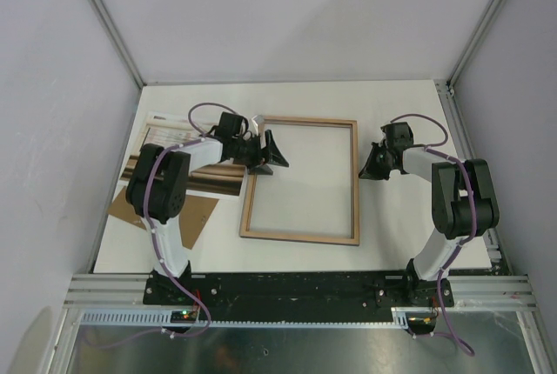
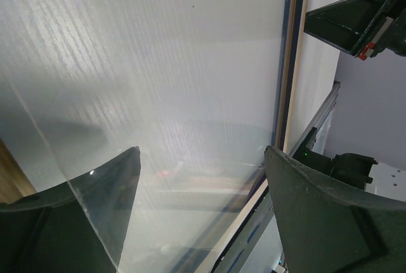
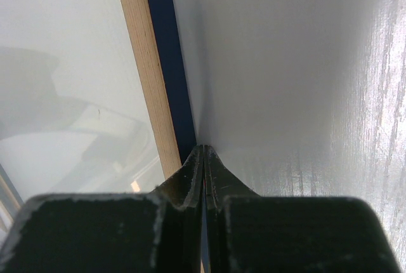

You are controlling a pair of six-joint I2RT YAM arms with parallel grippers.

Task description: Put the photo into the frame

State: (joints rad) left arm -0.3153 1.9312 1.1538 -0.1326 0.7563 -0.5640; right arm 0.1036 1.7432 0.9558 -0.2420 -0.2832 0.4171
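Wood-side up, the frame (image 1: 300, 236) lies centred, left end effector (image 1: 277, 152) spread wide over its far-left corner, right end effector (image 1: 372, 163) pinched closed at its right edge, photo (image 1: 218, 178) by the table's (image 1: 392, 217) left edge.

A brown cardboard board (image 1: 202, 217) is seen lying flat at 8 o'clock on the white table (image 1: 392, 228). An aluminium rail (image 1: 104, 290) is set along 6 o'clock.
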